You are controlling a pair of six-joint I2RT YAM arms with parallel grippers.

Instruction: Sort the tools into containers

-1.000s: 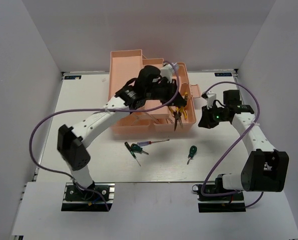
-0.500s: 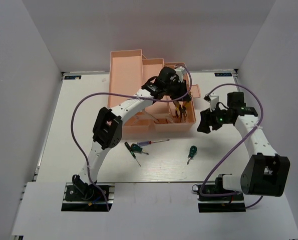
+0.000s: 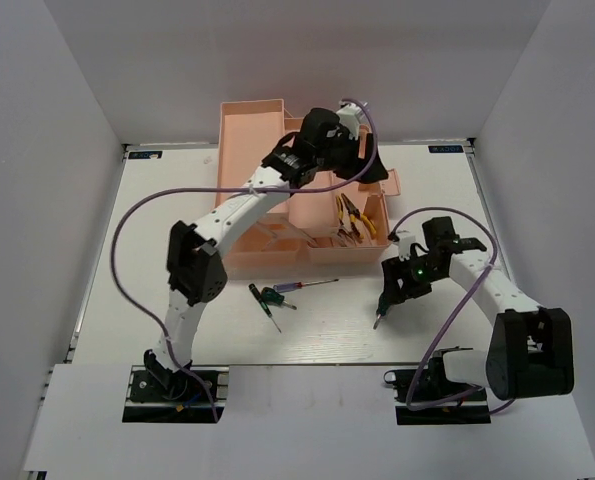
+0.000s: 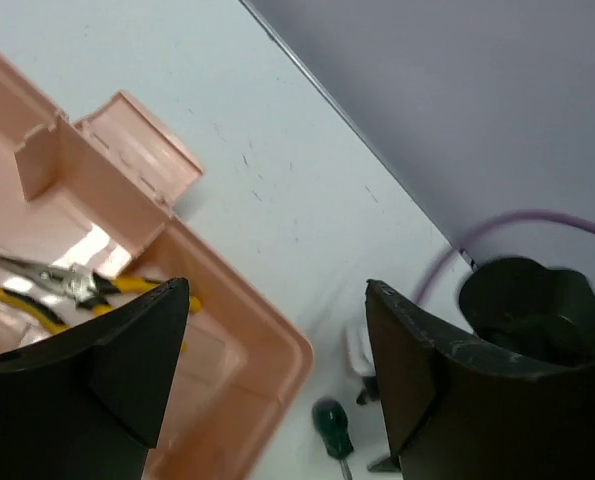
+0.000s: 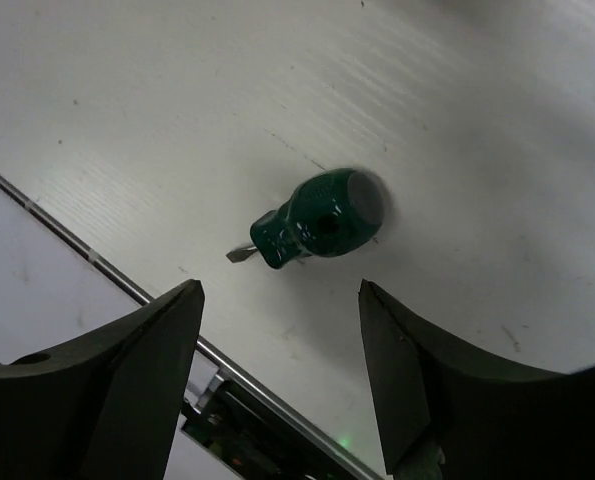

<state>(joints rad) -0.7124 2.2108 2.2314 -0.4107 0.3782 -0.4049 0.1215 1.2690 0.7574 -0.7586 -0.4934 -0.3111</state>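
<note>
White tabletop (image 3: 157,300) bears the stubby green screwdriver (image 5: 317,228) toward its near edge, half hidden from above under our wide-spread right gripper (image 5: 279,292), while our left gripper (image 4: 277,290) gapes empty above the toolbox (image 4: 142,150).

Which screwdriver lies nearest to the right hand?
The stubby green screwdriver, directly under the open right hand; the long green one and the red-and-blue one lie farther left.

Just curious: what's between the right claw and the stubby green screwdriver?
Nothing; the right wrist view shows only bare table between right gripper and screwdriver.
</note>
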